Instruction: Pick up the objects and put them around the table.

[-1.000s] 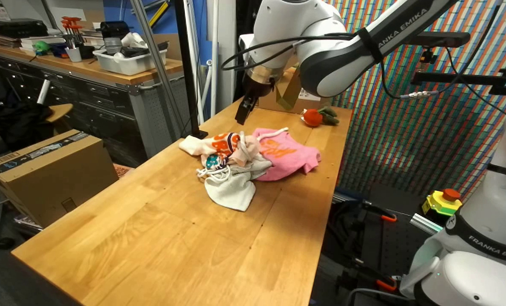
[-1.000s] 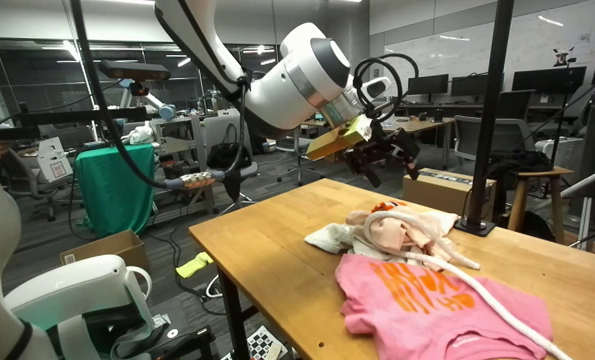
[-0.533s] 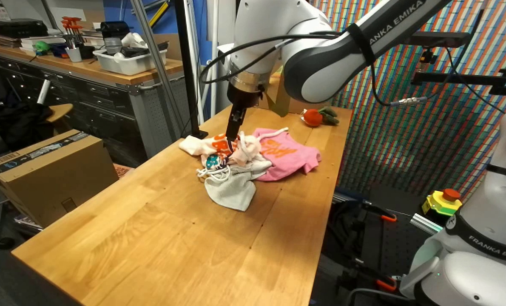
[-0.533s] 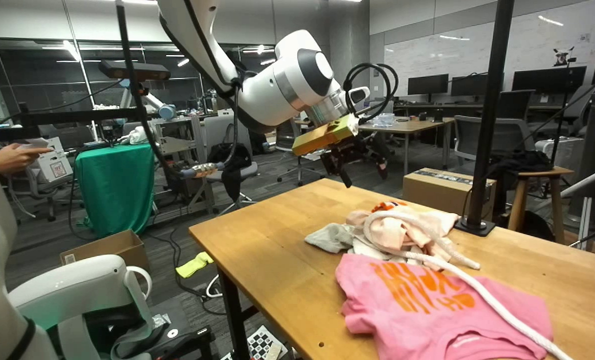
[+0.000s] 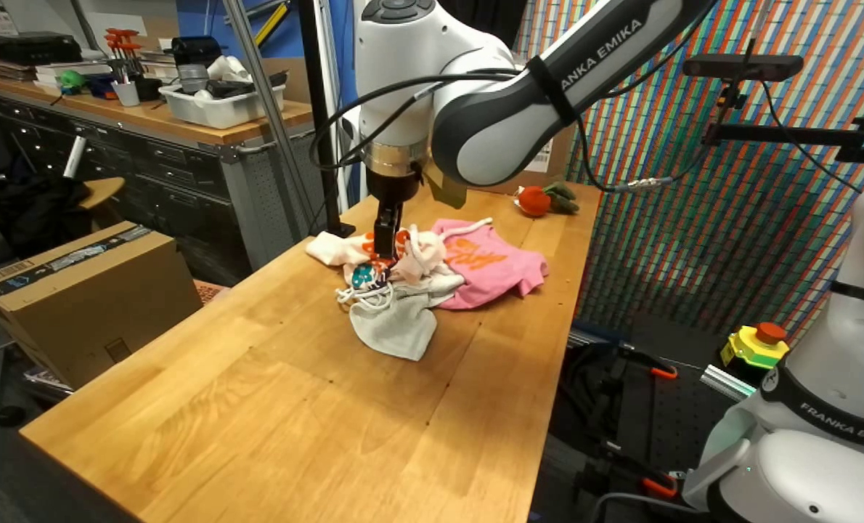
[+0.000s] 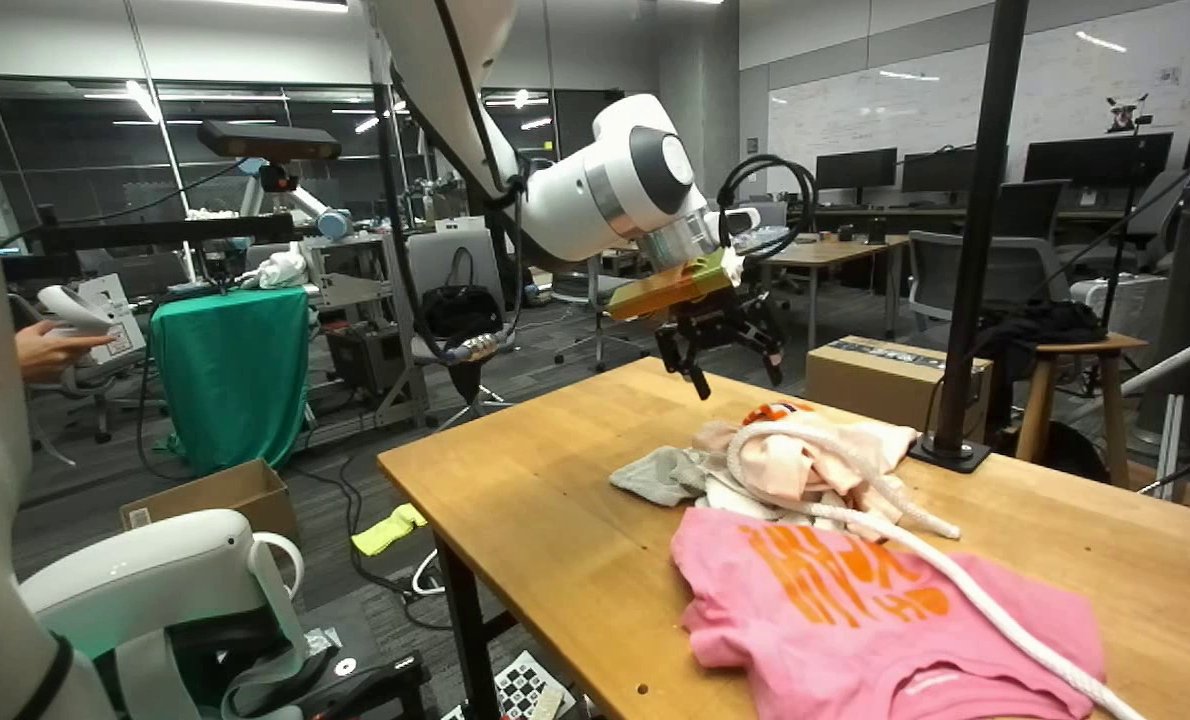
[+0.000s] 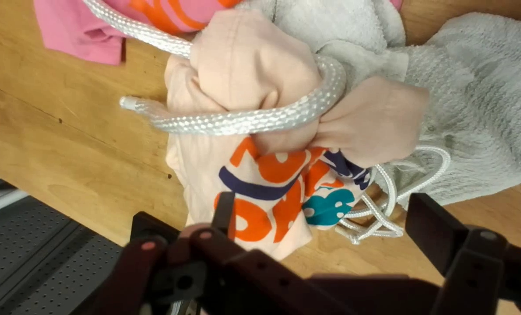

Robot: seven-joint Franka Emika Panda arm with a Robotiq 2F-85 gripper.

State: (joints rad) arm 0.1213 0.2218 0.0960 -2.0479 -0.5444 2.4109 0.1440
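We judge the task barely begun: on the long light-wood tabletop, the cream crumpled cloth with orange-and-teal print lies partly over the fuzzy grey-white cloth, beside the pink orange-lettered shirt, with the thick white braided rope trailing across heap and shirt. None seems set apart. Our black two-finger gripper hangs near the cream cloth's print, fingers spread wide, holding nothing; lifting and distributing remain.

shirt: pink, orange lettering; printed cloth: peach, orange, teal, navy; fuzzy cloth: grey; rope: white
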